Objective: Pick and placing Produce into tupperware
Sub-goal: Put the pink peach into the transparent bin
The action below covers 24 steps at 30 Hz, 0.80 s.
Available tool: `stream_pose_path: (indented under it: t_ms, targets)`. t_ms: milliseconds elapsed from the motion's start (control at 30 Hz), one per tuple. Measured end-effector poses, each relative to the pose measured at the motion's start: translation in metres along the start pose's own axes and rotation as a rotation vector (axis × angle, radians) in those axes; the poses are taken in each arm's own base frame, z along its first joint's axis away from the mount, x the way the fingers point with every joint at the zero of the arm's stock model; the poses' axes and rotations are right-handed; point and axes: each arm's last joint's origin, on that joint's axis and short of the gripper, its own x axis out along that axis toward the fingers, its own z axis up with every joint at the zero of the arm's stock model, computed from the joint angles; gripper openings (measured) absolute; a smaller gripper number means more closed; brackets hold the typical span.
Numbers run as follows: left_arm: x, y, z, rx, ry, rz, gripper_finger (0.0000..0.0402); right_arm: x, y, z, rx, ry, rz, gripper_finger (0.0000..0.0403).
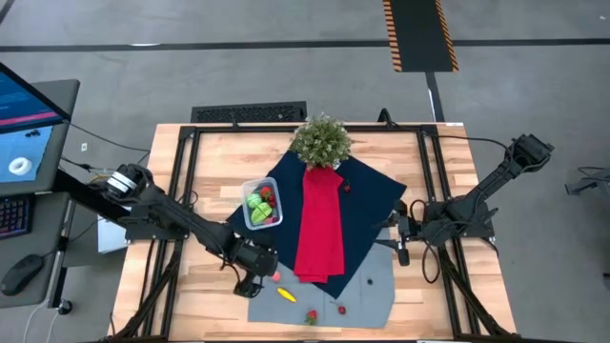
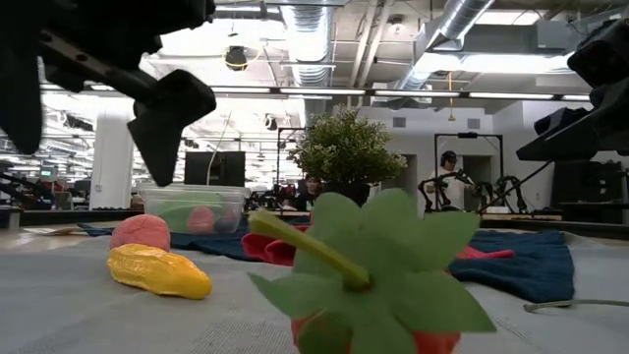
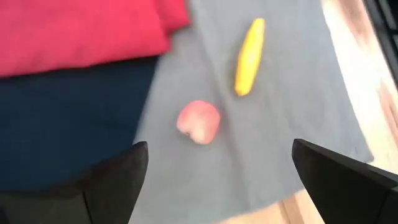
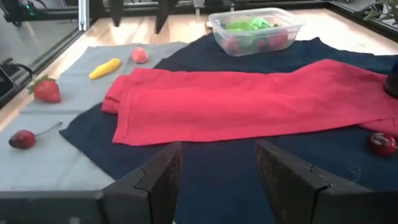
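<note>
Tupperware (image 1: 259,206) already has greens and reds in it; left tool (image 1: 250,282), fingers spread wide, hovers by the pink fruit (image 3: 198,121). Right tool (image 1: 400,244) sits open, empty.

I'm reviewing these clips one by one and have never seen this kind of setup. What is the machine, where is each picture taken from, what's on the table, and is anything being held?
Two dark robot arms work at a wooden table. One picture looks straight down, one looks level across the tabletop, and one comes from each arm's wrist.

The left gripper hangs over a grey cloth, fingers open, holding nothing. Just ahead of it lie a pink fruit and a yellow piece.

The right gripper waits at the table's right side, open and empty.

A clear tub already holds green and red pieces. Still loose are a strawberry and two cherries. A red cloth lies on a dark blue cloth, with a potted plant behind.
</note>
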Motion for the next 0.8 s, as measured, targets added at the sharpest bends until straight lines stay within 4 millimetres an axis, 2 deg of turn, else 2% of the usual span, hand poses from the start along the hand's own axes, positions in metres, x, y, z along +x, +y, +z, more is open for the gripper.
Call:
stream_pose_path:
  t_ms: [233,533,800]
  targets:
    - [0.006,-0.006,0.000,0.025,-0.011,0.029,0.0387,0.000,0.000,-0.001,-0.006,0.009,-0.002,0.0225]
    - [0.028,-0.010,0.000,0.035,-0.015,0.029,0.0387,0.000,-0.001,-0.003,-0.020,0.026,-0.008,0.0225]
    - [0.028,-0.010,0.004,0.035,-0.060,0.047,0.0387,0.000,-0.001,-0.002,-0.017,0.022,-0.007,0.0225]
